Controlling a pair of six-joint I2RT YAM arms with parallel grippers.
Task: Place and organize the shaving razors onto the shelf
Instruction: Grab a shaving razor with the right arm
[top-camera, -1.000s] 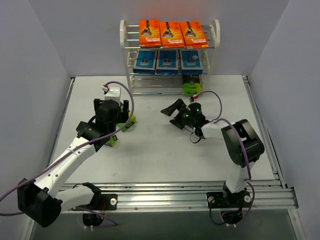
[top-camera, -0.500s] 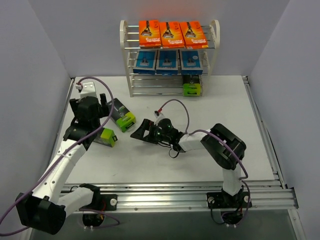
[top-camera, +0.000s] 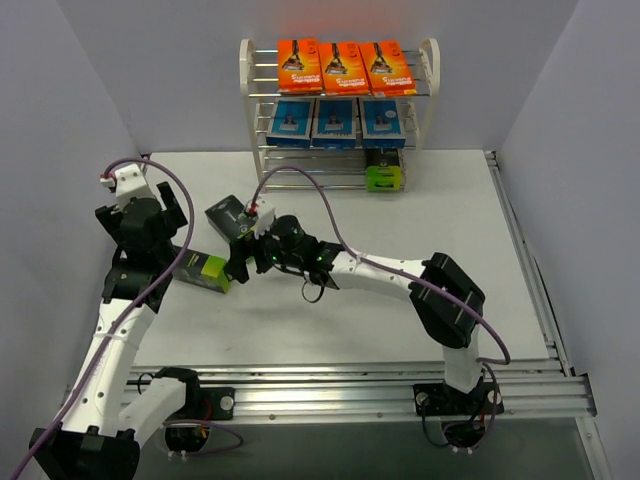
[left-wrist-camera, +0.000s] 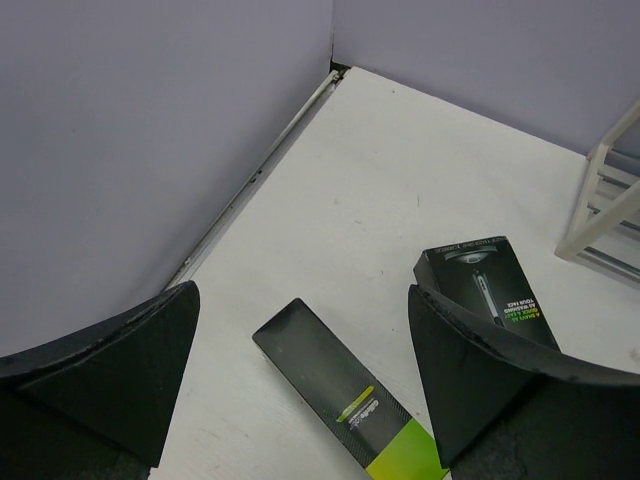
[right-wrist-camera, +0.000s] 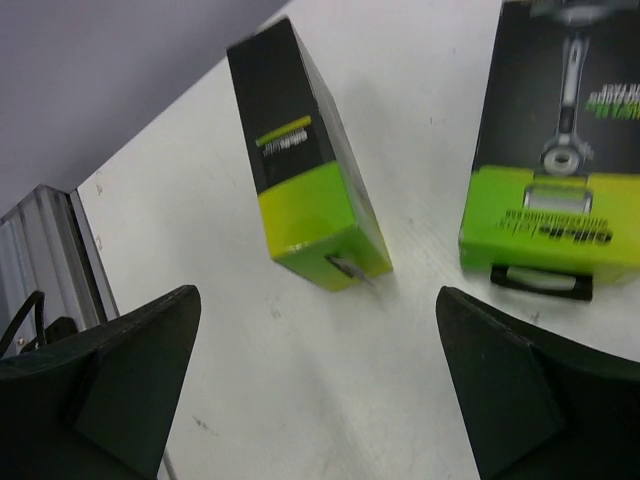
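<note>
The white shelf (top-camera: 430, 75) stands at the back. Its top tier holds three orange razor cards (top-camera: 340, 67), the middle tier three blue packs (top-camera: 334, 122), and the lowest tier one black-and-green box (top-camera: 383, 172) at the right. Two more black-and-green boxes lie on the table at the left: one flat (top-camera: 203, 270) (left-wrist-camera: 340, 395) (right-wrist-camera: 305, 195), one further back (top-camera: 228, 218) (left-wrist-camera: 480, 285) (right-wrist-camera: 560, 140). My left gripper (top-camera: 178, 232) (left-wrist-camera: 302, 295) hovers open just left of them, empty. My right gripper (top-camera: 240, 252) (right-wrist-camera: 318, 300) is open right beside both boxes, holding nothing.
The grey side wall (left-wrist-camera: 150, 150) and the table's left rail (left-wrist-camera: 260, 175) run close behind the left arm. A metal rail (top-camera: 350, 385) crosses the near edge. The right arm (top-camera: 400, 272) stretches across the table's middle with its purple cable looping above it.
My right arm has swung left from the table's middle to the two loose boxes. My left arm has pulled back left, away from them. Both grippers stayed open.
</note>
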